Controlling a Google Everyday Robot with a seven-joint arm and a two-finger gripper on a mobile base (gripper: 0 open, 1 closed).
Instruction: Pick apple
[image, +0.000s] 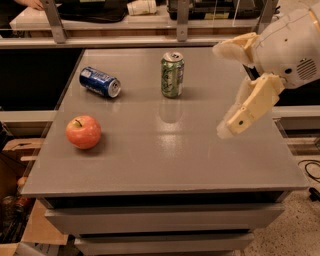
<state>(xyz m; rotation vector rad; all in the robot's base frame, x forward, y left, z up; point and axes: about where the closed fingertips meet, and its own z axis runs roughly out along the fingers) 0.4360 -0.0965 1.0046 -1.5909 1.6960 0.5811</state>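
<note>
The red-orange apple (83, 132) with a short dark stem sits on the grey table (165, 155) near its left edge. My gripper (222, 90) hangs over the right side of the table, far right of the apple. Its two cream fingers are spread wide, one (235, 49) pointing left at the top and one (247, 110) slanting down-left. It holds nothing.
A green soda can (172, 74) stands upright at the back middle. A blue soda can (100, 82) lies on its side at the back left. A shelf with metal posts (182, 20) runs behind the table. Cardboard boxes (20, 220) sit on the floor at left.
</note>
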